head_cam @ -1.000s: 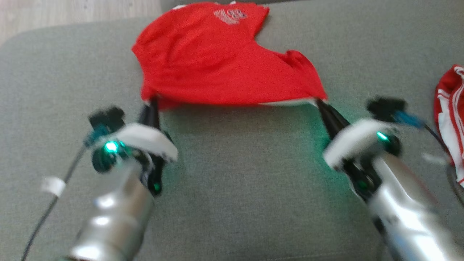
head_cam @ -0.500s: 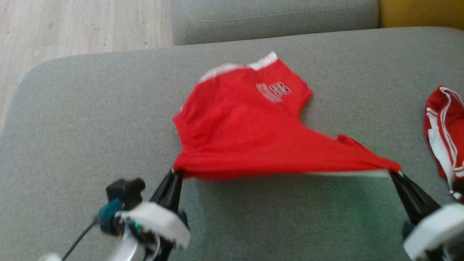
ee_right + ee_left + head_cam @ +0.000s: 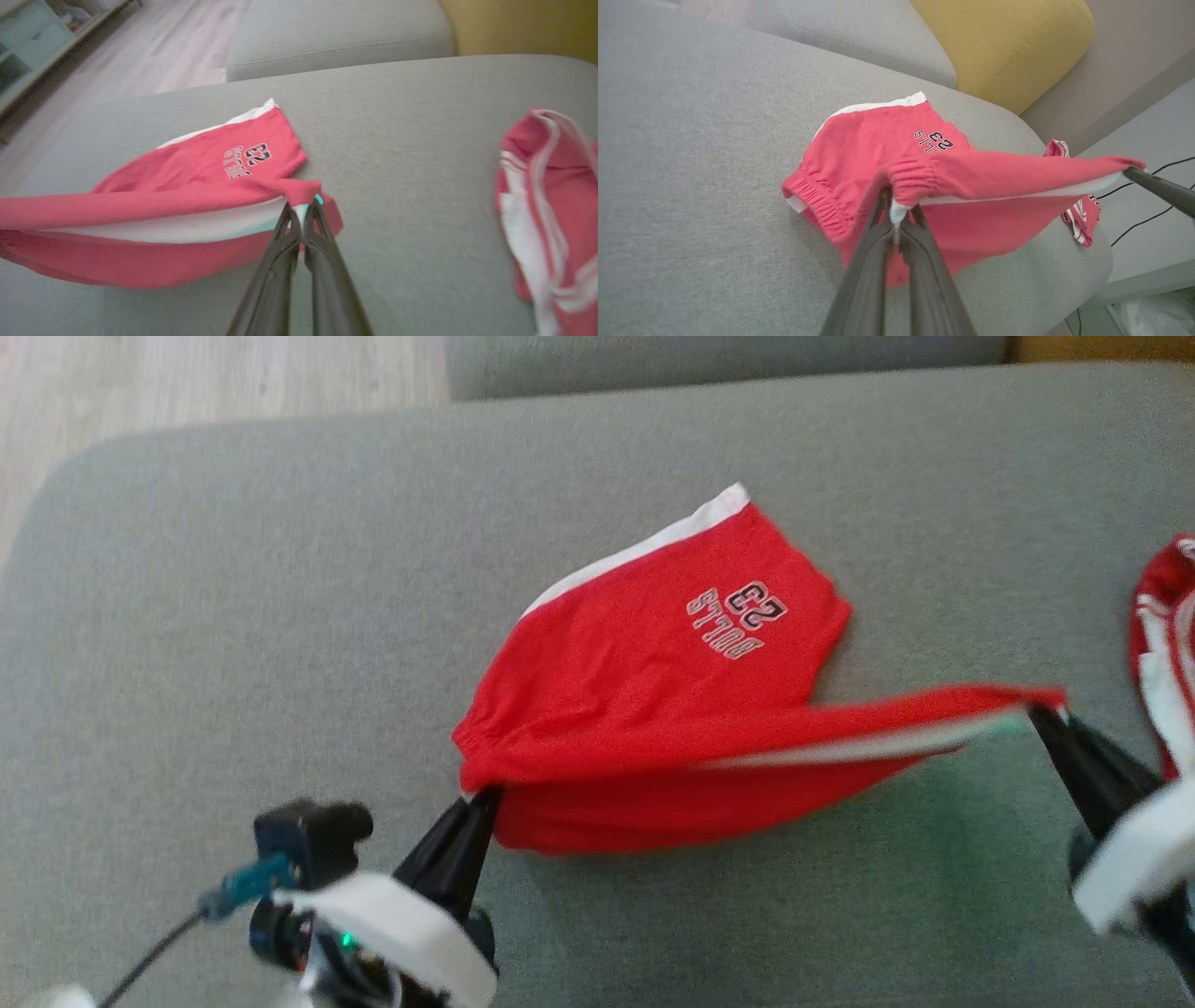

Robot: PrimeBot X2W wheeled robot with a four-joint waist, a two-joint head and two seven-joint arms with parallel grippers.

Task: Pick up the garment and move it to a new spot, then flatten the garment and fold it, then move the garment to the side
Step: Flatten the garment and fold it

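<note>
The garment is a pair of red shorts with a white trim and a "BULLS 23" print, lying on a grey sofa cushion. My left gripper is shut on the elastic waistband at its left end, also seen in the left wrist view on the garment with the left gripper. My right gripper is shut on the leg-hem end of the side edge, stretching it taut and lifted above the cushion. In the right wrist view the right gripper pinches the red garment. The far leg still rests on the cushion.
A second red-and-white garment lies at the cushion's right edge, also seen as a second garment in the right wrist view. A yellow cushion and a grey back cushion sit behind. Wooden floor lies beyond the left corner.
The head camera has shifted. Both grippers have drawn the side edge nearer and apart; the right end is lifted higher and the shorts now fold over themselves, print in sharp view.
</note>
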